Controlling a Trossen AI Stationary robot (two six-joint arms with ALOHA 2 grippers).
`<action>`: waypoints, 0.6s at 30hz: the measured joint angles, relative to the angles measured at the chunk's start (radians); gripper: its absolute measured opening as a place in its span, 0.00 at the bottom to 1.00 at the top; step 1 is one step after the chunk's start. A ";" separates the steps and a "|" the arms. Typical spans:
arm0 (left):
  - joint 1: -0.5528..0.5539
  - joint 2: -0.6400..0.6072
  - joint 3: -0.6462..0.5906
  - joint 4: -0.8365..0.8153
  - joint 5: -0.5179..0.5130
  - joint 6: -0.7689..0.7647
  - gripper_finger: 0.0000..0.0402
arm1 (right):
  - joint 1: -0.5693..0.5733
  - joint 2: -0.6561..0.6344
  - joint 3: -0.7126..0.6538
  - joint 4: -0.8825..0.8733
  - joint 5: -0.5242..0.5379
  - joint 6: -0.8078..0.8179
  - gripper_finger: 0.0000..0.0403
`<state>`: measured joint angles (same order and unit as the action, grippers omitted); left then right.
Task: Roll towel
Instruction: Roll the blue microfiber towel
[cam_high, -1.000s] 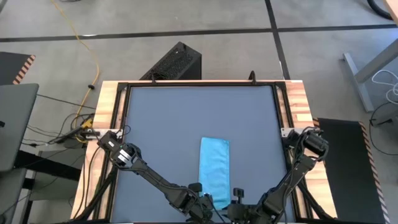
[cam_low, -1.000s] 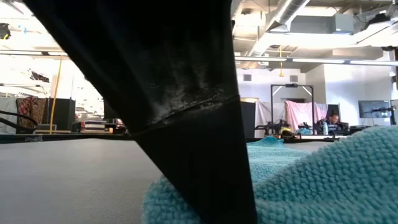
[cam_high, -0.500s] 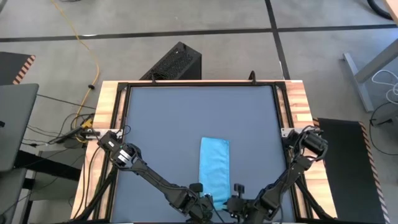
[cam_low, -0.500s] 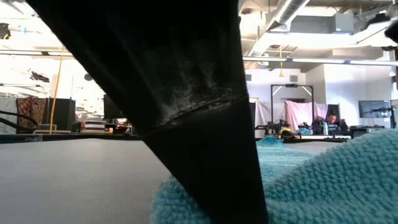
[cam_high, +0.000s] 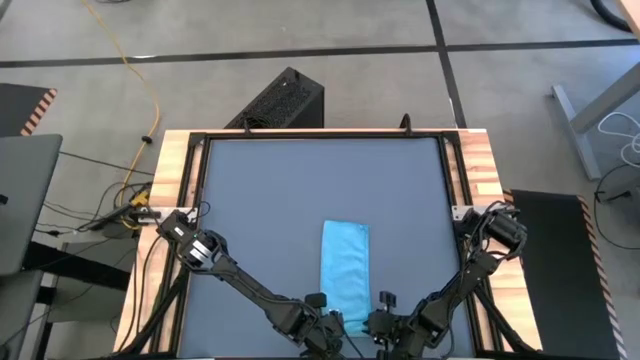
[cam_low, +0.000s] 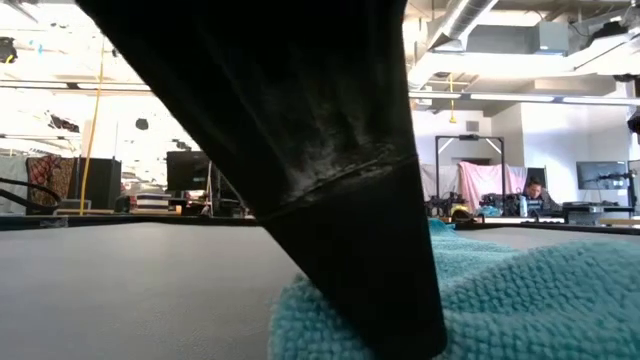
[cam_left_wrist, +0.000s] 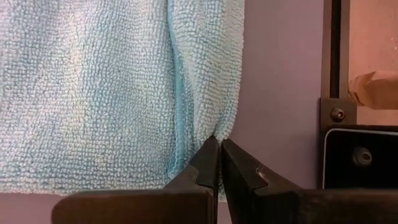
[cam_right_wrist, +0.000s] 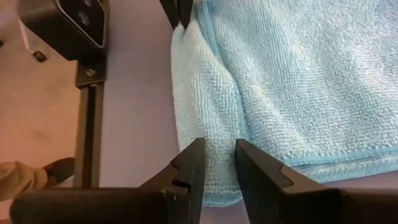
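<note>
Sky-blue towel could bunch crooked: left gripper is pinched shut on its near corner, but right gripper, fingers narrowly apart, may lose its fold.

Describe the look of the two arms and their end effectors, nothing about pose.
Both arms are dark, slim and jointed, with black cables looped at their shoulder mounts. The left end effector has two black, wedge-shaped fingers tapering to narrow tips. The right end effector has matching matte black fingers with angular, stepped inner faces. A white marking shows on the left arm near its shoulder.
</note>
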<state>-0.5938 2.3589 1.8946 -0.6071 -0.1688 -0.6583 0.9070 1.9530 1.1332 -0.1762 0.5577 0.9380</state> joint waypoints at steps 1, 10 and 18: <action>0.001 0.000 0.000 0.000 0.000 -0.002 0.00 | 0.000 0.000 0.000 0.003 0.000 0.000 0.29; 0.008 0.000 0.000 -0.001 -0.003 -0.020 0.00 | 0.007 0.000 0.000 0.052 0.000 0.029 0.29; 0.010 0.000 0.000 0.000 -0.004 -0.024 0.00 | 0.029 0.065 0.000 0.163 -0.027 0.075 0.29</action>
<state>-0.5835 2.3589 1.8946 -0.6075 -0.1730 -0.6823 0.9363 2.0178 1.1332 -0.0132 0.5304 1.0132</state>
